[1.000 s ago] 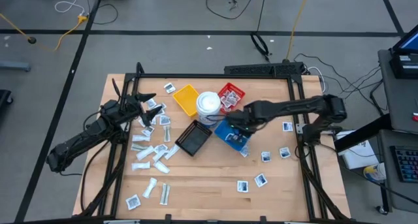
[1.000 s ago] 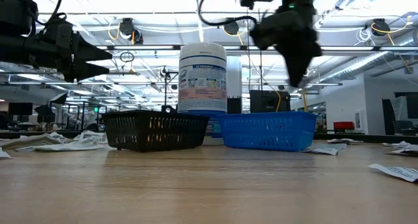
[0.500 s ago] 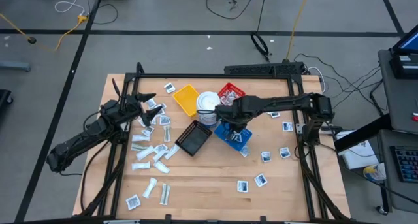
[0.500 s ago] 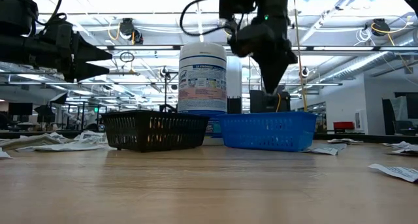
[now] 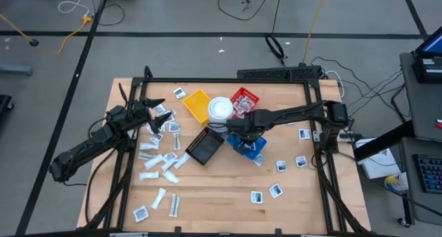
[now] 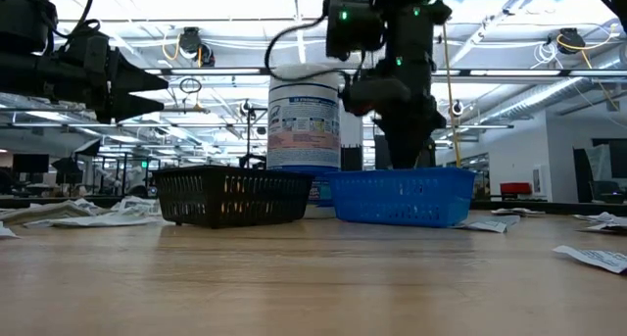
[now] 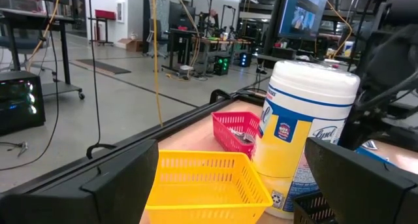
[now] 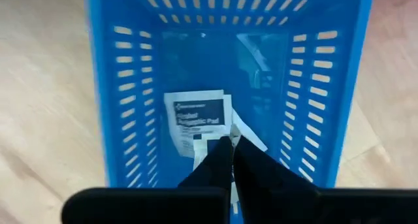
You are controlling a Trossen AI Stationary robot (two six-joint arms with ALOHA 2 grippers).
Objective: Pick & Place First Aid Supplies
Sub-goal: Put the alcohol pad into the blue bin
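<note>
Jaws of the right gripper are pressed together, dark fingertips meeting low inside the blue slotted plastic tray, just above a square white packet with a dark printed band that lies flat on the tray floor; a second pale packet shows partly beneath the fingers, and whether anything is pinched between them cannot be told. From above, the right arm reaches across the wooden worktop to this blue tray, which sits beside a black rectangular mesh tray, with a round white lidded tub, a yellow slotted tray and a red slotted tray just behind. The left gripper hangs near the worktop's left side with its jaws spread wide and holding nothing, above a loose scatter of small flat white packets and pale wrapped strips. More square white packets lie apart on the right and near side of the worktop, and several packets rest inside the red tray
</note>
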